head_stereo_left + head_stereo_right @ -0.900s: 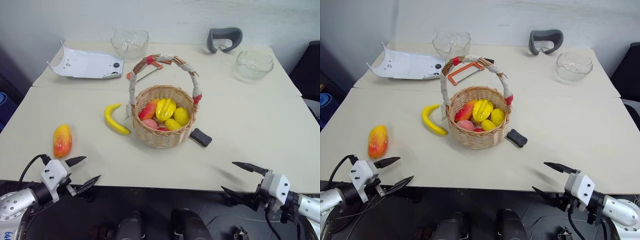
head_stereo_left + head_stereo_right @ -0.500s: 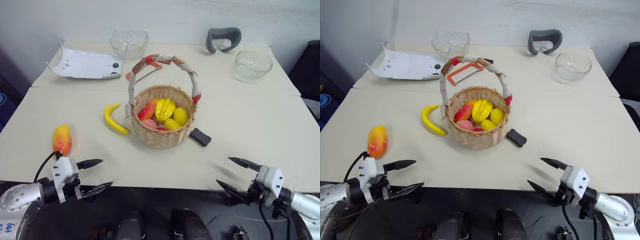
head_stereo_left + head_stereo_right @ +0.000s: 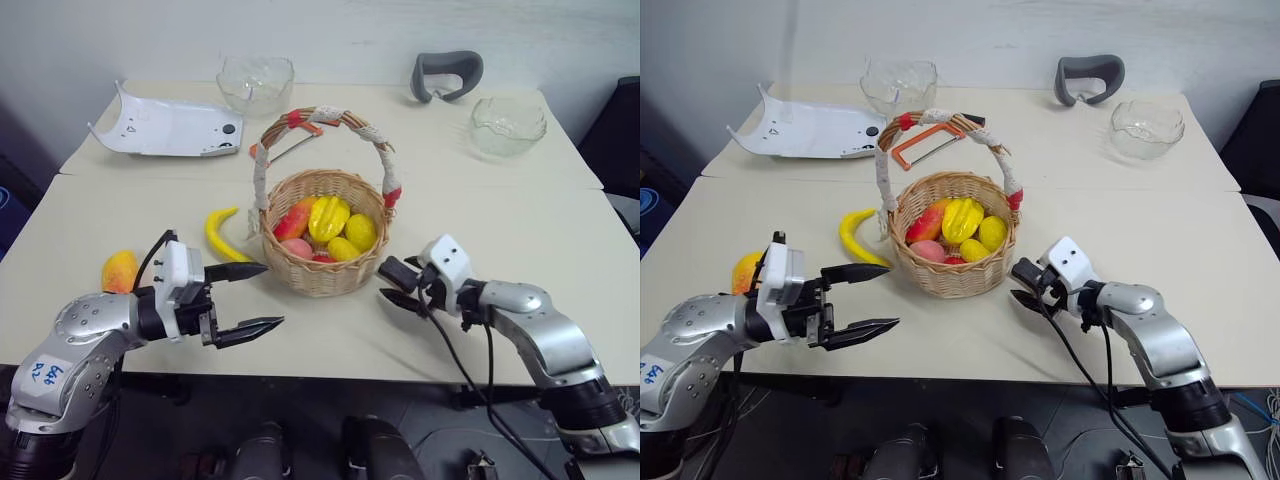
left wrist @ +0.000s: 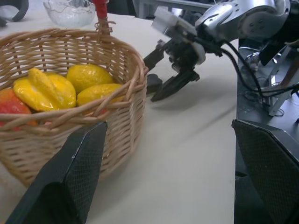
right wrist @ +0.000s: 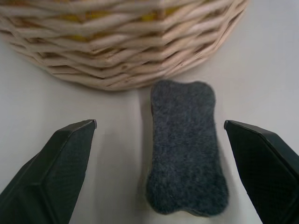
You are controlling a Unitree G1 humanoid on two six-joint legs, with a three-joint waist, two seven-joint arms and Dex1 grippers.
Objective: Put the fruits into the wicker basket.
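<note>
The wicker basket (image 3: 318,276) stands mid-table with yellow and red-orange fruit inside. A yellow banana (image 3: 220,236) lies on the table just left of it. Farther left lies the red-orange mango (image 3: 117,271), partly hidden behind my left arm. My left gripper (image 3: 262,297) hovers open and empty in front of the banana, pointing at the basket (image 4: 70,116). At the basket's right foot my right gripper (image 3: 398,287) is open, with a dark grey felt pad (image 5: 184,158) lying on the table between its fingers (image 5: 60,163), untouched.
Two clear glass bowls (image 3: 257,82) (image 3: 508,125) stand at the back. A white plastic cover (image 3: 170,128) lies back left, a grey curved cushion (image 3: 448,75) at the back, and an orange hacksaw (image 3: 925,148) behind the basket. The table's front edge (image 3: 330,372) runs under both arms.
Both arms have reached farther in over the table from its front edge. The left gripper now sits near the banana, the right one at the grey pad. Fruits have not moved.
</note>
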